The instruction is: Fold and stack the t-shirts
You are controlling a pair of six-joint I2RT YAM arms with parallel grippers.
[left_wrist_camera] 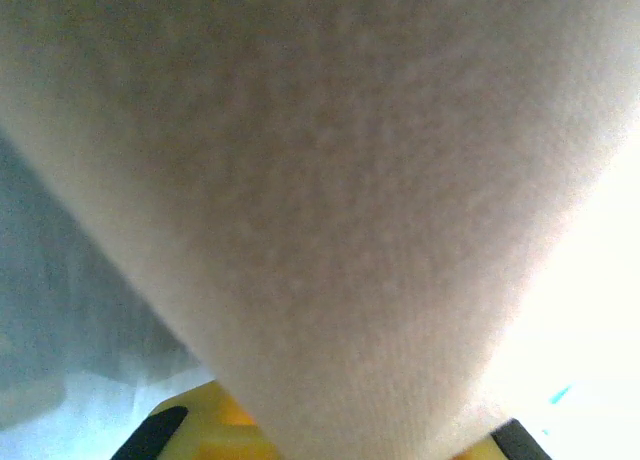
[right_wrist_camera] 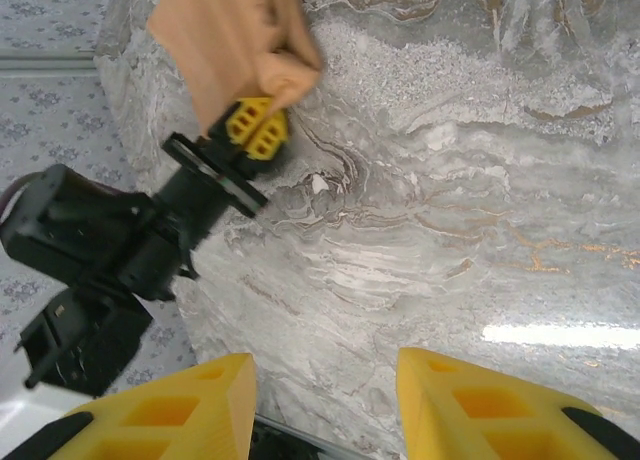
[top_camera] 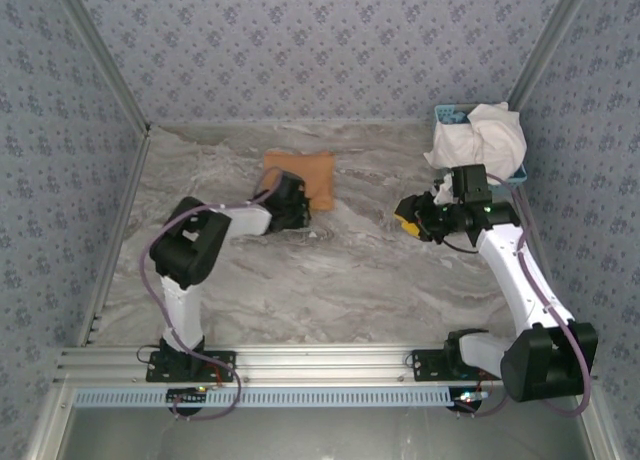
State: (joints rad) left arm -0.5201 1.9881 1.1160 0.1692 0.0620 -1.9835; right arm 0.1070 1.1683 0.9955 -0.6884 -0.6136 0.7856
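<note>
Evidently grasping cloth with the left gripper (right_wrist_camera: 260,125): closed tight on the near corner of the tan-orange t-shirt (top_camera: 303,170), as seen from the right wrist view, with tan fabric draped down between the yellow fingertips (left_wrist_camera: 190,430) in the left wrist view. Reads as an edge grip chosen on purpose: takes a corner rather than the middle, so as to lift or slide the cloth without undoing its shape. Appears folded to a compact rectangle already, flat on the marble table (top_camera: 330,280), well to the left of the light-blue basket (top_camera: 447,111) and about as far back. Shows no printed figure on the upturned face.

Moving out to the right gripper (right_wrist_camera: 325,368): spread apart, holding nothing, with bare marble visible through the gap. Hovers just in front of the basket and a little to its left, apart from both shirts. Seems parked there for two likely reasons: out of the other arm's way, and close to the next garment.

Further out, finds the white t-shirt (top_camera: 485,135) heaped in the basket, crumpled, spilling over the rim, not yet folded.

Puts the task roughly midway: one shirt compact on the table, the other not yet laid out. Calls next for a settled spot for the tan shirt as the base of the stack, and for open marble to the left of the basket to spread the white one. Risks pulling the fold open if dragged by that single corner.
</note>
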